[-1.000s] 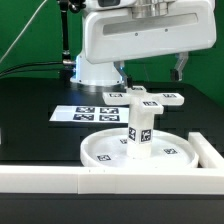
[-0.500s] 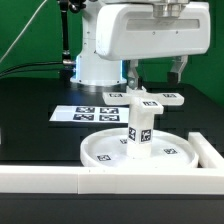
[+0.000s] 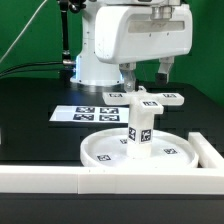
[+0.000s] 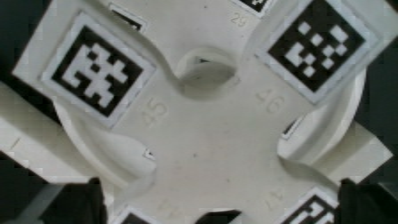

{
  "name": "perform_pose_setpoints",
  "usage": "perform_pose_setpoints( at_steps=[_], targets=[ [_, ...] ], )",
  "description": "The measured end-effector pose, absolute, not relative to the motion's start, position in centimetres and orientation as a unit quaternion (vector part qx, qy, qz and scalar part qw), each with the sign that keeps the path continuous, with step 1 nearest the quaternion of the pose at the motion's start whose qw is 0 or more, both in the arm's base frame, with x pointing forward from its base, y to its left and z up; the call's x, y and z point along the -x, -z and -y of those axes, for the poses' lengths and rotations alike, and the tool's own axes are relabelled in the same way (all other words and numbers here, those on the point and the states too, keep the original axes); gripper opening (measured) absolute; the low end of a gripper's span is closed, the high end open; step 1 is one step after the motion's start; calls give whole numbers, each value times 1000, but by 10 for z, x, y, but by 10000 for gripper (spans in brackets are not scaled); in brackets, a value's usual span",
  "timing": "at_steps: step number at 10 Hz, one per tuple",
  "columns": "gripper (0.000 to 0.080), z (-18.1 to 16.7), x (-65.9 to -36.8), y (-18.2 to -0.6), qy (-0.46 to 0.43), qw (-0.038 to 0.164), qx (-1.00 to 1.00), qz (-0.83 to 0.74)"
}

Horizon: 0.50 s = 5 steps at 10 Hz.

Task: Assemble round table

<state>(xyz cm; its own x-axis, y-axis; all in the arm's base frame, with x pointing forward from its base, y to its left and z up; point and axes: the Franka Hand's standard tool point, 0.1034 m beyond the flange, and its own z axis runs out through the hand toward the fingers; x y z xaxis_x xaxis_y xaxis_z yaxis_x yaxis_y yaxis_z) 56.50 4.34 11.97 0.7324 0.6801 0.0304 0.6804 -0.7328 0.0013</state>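
The large round rimmed disc lies at the front of the table. The short post stands upright in its middle. The flat cross-shaped piece sits on top of the post. My gripper hangs just above the cross-shaped piece, open and holding nothing, with one finger on each side. In the wrist view the cross-shaped piece fills the picture, its tags on the arms. My dark fingertips show at the two edges, wide apart, around the cross-shaped piece.
The marker board lies flat behind the disc. The long white border wall runs along the front and turns up the exterior view's right side. The robot's base stands at the back.
The hand has turned in place and now hangs over the cross-shaped piece. The parts have not moved.
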Motion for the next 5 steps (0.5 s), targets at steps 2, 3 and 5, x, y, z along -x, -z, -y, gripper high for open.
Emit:
perform_pose_setpoints(
  at_steps=[2,3,5],
  targets=[
    [649,-40,-563,-114,9,6,932,363],
    [649,-39,-562,-113,8,6,932,362],
    [649,-39,-561,-109,5,6,932,362]
  ],
)
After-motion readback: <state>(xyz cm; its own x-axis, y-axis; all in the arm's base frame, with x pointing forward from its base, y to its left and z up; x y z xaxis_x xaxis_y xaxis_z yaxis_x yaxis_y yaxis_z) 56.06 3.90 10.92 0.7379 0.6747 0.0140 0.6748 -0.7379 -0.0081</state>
